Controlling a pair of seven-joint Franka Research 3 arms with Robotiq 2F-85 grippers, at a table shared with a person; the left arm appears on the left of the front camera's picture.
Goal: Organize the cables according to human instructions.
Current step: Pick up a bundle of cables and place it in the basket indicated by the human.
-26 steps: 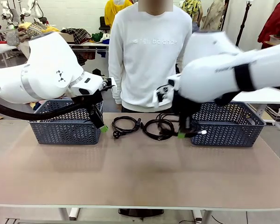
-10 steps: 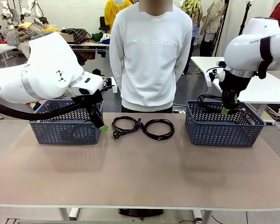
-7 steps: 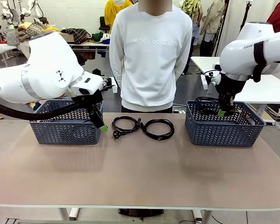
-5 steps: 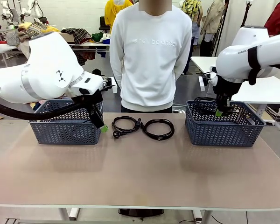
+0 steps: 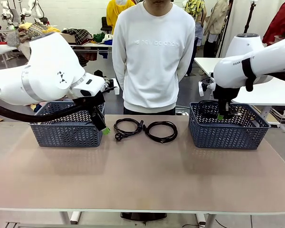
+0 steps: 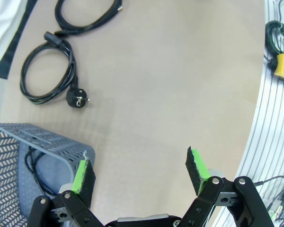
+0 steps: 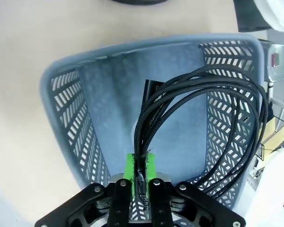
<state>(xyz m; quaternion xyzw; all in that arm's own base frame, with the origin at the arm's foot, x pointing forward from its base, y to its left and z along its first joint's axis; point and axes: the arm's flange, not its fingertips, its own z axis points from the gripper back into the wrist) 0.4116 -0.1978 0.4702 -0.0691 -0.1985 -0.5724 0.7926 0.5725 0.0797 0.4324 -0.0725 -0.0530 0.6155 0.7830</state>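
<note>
Two coiled black cables (image 5: 128, 127) (image 5: 161, 130) lie side by side at the table's far middle, in front of the person. In the left wrist view the nearer coil (image 6: 47, 78) shows its round plug. My left gripper (image 5: 104, 127) hangs open by the right end of the left basket (image 5: 61, 135), nothing between its fingers (image 6: 83, 175). Another cable (image 6: 32, 163) lies inside that basket. My right gripper (image 5: 222, 114) is shut on a braided black cable (image 7: 199, 104), held over the right basket (image 5: 228, 137), with the loops hanging into it.
The person (image 5: 152, 52) stands at the far side, arms behind the back. A yellow and red stop button (image 6: 281, 64) with a green cord sits off the table's edge. The near half of the table (image 5: 142, 180) is bare.
The right arm has carried its cable rightward to over the right basket. The left arm and the two cables on the table have not moved.
</note>
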